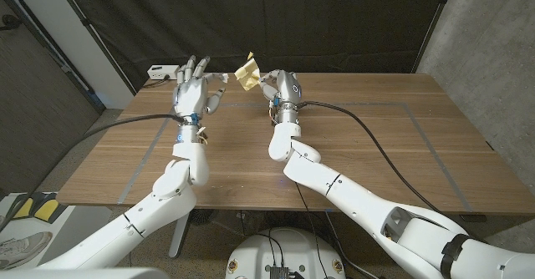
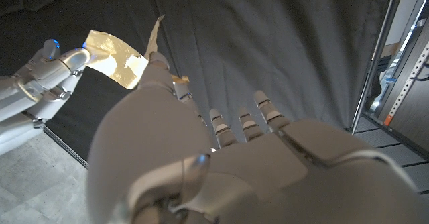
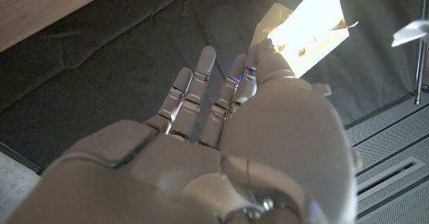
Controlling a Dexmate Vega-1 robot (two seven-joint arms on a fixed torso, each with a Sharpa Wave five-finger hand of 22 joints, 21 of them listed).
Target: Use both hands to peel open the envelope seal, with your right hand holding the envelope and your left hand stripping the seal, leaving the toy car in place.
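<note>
While right hand (image 1: 282, 88) pinches envelope (image 1: 247, 72), left hand (image 1: 194, 87) spread; power strip (image 1: 160, 73) behind.

Both arms are reaching up off the table toward its far edge, forearms angled steeply. The left hand (image 1: 194, 85) is hanging in the air with its fingers spread and pointing up, palm facing away toward the black curtain, and a small scrap is clinging to it. The right hand (image 1: 280, 88) is raised just beside it, pinching the envelope (image 1: 247, 72) between thumb and fingers, with the other fingers bent forward at the knuckles.
</note>
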